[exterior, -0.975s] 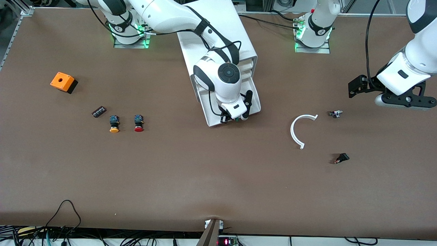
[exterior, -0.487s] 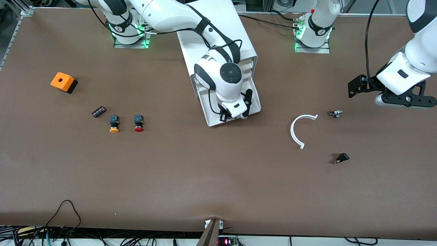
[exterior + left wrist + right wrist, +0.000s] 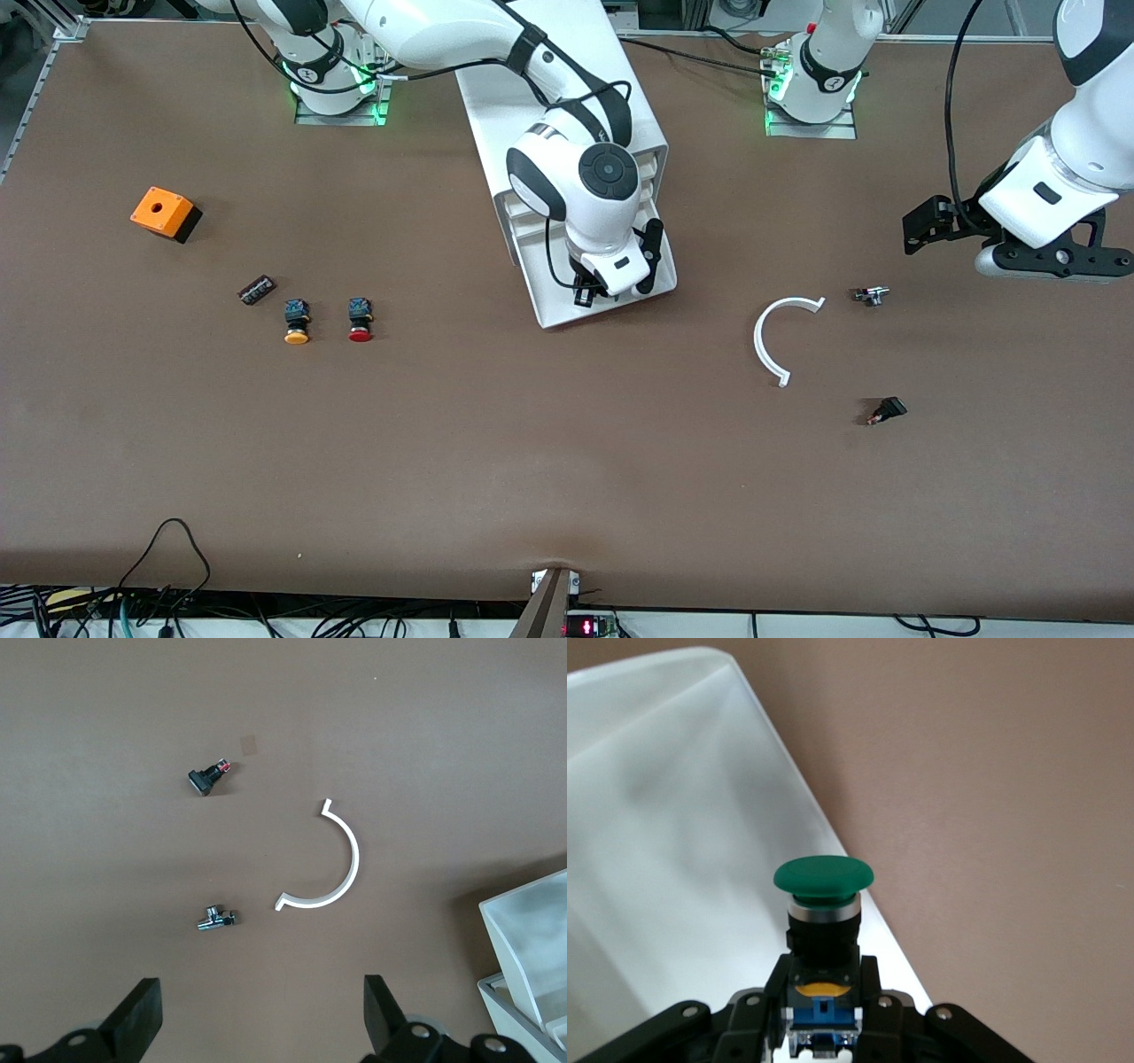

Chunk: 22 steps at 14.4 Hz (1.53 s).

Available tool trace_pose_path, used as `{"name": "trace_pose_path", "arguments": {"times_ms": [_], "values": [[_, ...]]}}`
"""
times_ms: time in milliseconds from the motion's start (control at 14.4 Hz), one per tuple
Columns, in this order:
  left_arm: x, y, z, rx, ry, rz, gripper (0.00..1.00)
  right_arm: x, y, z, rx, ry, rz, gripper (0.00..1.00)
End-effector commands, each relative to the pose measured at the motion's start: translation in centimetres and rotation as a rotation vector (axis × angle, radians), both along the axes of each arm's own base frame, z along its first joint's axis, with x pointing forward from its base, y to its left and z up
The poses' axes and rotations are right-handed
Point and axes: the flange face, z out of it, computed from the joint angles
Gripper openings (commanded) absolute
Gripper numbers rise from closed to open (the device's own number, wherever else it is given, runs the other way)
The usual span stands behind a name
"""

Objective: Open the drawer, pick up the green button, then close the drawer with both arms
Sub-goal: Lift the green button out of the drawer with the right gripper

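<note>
Between the right gripper's [image 3: 824, 1028] clamped fingers sits the button [image 3: 824, 904], lifted above the open drawer [image 3: 567, 301] so it clears the rim; the left gripper [image 3: 257, 1028] waits open nearby.

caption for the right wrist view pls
Right end effector shut on the green button, held over the open drawer.

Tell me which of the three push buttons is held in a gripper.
The green-capped button: the right gripper grips its body between its fingers over the open drawer. The yellow-capped button and red-capped button lie on the table, untouched.
</note>
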Motion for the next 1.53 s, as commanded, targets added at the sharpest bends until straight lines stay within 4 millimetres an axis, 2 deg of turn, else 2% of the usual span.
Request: {"name": "trace_pose_path", "arguments": {"times_ms": [0,209,348,557,627,835,975,1184,1323,1462], "values": [[-0.3,-0.1,0.4,-0.013,0.005,0.012,1.0,1.8,-1.9,3.2,-0.014,-0.044,-0.038,0.29],[0.0,-0.7,-0.1,-0.019,0.01,0.003,1.0,5.2,-5.7,5.9,-0.012,-0.091,-0.107,0.28],[0.7,-1.8,-2.5,-0.022,0.061,-0.021,1.0,7.0,-8.0,8.2,-0.016,-0.133,-0.152,0.29],[1.3,-6.0,-5.6,-0.024,0.103,-0.086,1.0,9.5,-11.4,8.3,-0.04,-0.151,-0.213,0.28],[1.7,-7.3,-7.1,-0.025,0.121,-0.095,1.0,10.1,-12.8,8.4,-0.048,-0.148,-0.234,0.28],[3.6,-10.7,-11.9,-0.07,0.112,-0.027,1.0,11.3,-18.2,7.6,-0.057,-0.115,-0.392,0.28],[4.8,-13.0,-15.5,-0.129,0.114,0.066,1.0,12.5,-21.0,6.9,-0.061,-0.095,-0.453,0.28],[5.1,-18.6,-22.1,-0.129,0.141,0.114,1.0,13.8,-25.2,4.9,-0.039,-0.04,-0.662,0.28],[6.2,-23.3,-24.0,-0.148,0.123,0.116,1.0,14.6,-28.6,3.0,-0.049,-0.013,-0.724,0.28],[6.2,-27.0,-25.9,-0.146,0.133,0.183,1.0,15.5,-31.1,1.7,-0.022,-0.004,-0.773,0.28]]}}
